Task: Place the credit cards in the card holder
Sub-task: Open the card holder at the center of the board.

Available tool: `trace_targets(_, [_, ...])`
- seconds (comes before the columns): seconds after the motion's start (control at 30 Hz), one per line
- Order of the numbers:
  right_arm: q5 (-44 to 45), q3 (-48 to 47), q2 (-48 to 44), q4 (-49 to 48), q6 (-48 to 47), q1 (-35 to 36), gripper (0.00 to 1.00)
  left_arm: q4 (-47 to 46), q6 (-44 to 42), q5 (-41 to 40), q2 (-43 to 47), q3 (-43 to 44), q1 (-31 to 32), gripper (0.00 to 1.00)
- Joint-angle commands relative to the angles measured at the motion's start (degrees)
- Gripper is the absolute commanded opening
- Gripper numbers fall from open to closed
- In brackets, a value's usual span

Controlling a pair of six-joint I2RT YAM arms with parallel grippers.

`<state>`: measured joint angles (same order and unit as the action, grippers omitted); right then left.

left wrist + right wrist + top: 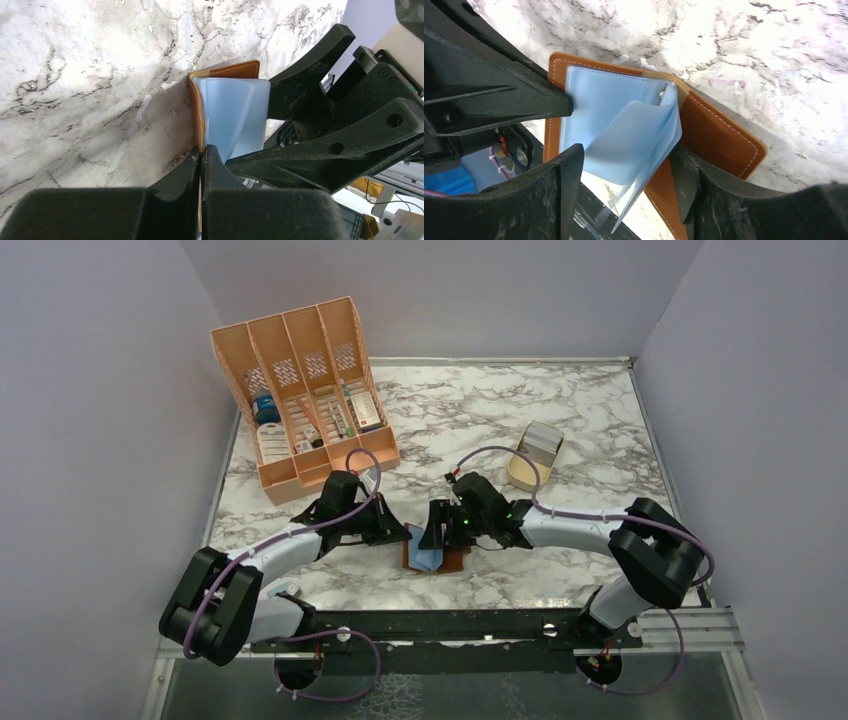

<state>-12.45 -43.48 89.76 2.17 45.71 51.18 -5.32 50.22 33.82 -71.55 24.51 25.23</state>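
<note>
The left pincer [201, 149] grips the card holder [235, 69]; the right pincer [626, 160] hangs open over it. A slip could flop it shut.

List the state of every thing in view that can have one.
card holder, lying open on the table, blue sleeves fanned up
left gripper, shut on the card holder's brown cover edge
right gripper, open, one finger either side of the raised sleeves
credit cards, stacked on edge in the wooden stand, outside the card holder
orange organiser, slots holding small boxes and bottles
</note>
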Motion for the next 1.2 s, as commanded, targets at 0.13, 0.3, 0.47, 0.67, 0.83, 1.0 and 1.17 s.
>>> trace_targets(0.13, [6.8,-1.91,-3.64,8.23,-3.06,0.19,0.66,1.84,-2.53,-2.24,-0.76,1.72,0.21,0.0])
trace_targets(0.3, [11.11,-2.93,-7.05,12.93,-4.08,0.24,0.67,2.66,-3.14,-2.65,-1.31,1.95,0.2,0.0])
trace_targets(0.47, [10.58,-3.11,-7.76,13.12,-4.95,0.23,0.68,2.7,-3.19,-2.89,-1.46,1.98,0.24,0.0])
trace_targets(0.67, [9.43,-4.21,-8.27,13.79,-5.46,0.24,0.68,3.03,-3.27,-2.97,-1.39,2.16,0.19,0.0])
trace_targets(0.83, [8.07,-4.67,-11.62,14.58,-5.22,0.24,0.63,3.35,-3.28,-3.02,-1.31,2.29,0.23,0.0])
trace_targets(1.0, [4.01,-3.7,-14.25,11.91,-4.12,0.24,0.54,3.46,-3.02,-3.15,-0.81,2.04,0.21,0.0])
trace_targets(1.17, [-0.79,-1.58,-13.98,6.12,-2.25,0.46,0.51,3.4,-2.84,-3.54,-0.81,2.02,0.23,0.0])
